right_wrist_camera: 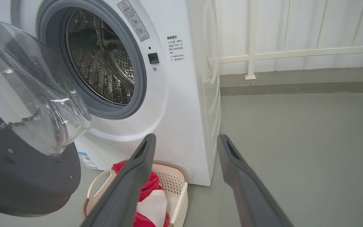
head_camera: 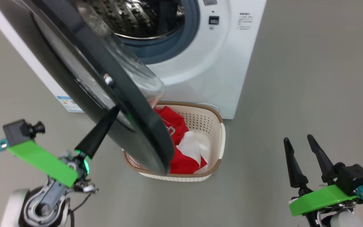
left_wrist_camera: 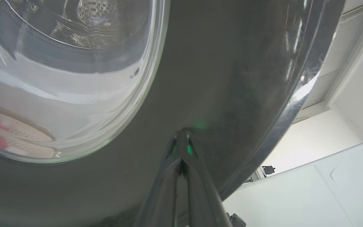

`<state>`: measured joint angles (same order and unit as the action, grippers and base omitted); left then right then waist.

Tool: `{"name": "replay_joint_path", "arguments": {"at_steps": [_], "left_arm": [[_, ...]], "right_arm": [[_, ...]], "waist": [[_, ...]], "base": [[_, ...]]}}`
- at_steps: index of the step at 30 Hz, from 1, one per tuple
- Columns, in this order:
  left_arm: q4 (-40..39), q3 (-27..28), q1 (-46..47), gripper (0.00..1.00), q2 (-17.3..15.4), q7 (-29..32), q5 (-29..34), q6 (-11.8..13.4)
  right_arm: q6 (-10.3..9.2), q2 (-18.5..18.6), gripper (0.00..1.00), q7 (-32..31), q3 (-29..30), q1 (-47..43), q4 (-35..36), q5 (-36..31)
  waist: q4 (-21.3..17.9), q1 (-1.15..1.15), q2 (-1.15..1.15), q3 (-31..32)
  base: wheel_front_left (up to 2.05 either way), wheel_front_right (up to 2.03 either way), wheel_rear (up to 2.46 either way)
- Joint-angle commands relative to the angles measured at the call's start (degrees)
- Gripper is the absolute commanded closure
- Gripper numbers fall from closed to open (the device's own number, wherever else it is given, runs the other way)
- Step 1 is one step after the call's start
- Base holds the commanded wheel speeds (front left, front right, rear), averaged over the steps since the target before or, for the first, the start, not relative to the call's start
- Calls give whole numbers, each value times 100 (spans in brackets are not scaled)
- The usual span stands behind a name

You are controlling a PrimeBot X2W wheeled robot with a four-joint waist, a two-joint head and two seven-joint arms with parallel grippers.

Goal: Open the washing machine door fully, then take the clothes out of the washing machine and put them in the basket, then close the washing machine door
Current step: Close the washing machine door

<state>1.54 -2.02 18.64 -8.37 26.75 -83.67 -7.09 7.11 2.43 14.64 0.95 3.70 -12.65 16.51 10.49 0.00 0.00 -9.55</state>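
The washing machine stands with its steel drum showing no clothes inside. Its door hangs partly open, black rim toward me, and the glass bowl faces the drum. My left gripper is shut and empty, its tip touching the door's black outer face, as the left wrist view confirms. The red and white clothes lie in the cream basket on the floor below the door. My right gripper is open and empty, off to the right of the basket.
Grey floor stretches to the right of the machine. A white railing and wall stand behind it. The door's lower edge overhangs the basket's left half. A blue label sits low on the machine's front.
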Motion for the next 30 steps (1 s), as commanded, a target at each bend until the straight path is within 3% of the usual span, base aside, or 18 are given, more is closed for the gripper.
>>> {"name": "replay_joint_path", "arguments": {"at_steps": [1, 30], "left_arm": [[-39, 39, 419, 100, -197, -158, 33, -40], [1769, -1246, 3088, 100, -1286, -2947, 138, -40]], "right_arm": [[37, 44, 0, 36, -110, 225, 181, -39], [37, 44, 0, 36, -120, 740, 393, 376]], "waist": [[-225, 0, 0, -217], [-1375, 0, 0, -1184]], "base": [[0, 0, 0], [0, 0, 0]]}}
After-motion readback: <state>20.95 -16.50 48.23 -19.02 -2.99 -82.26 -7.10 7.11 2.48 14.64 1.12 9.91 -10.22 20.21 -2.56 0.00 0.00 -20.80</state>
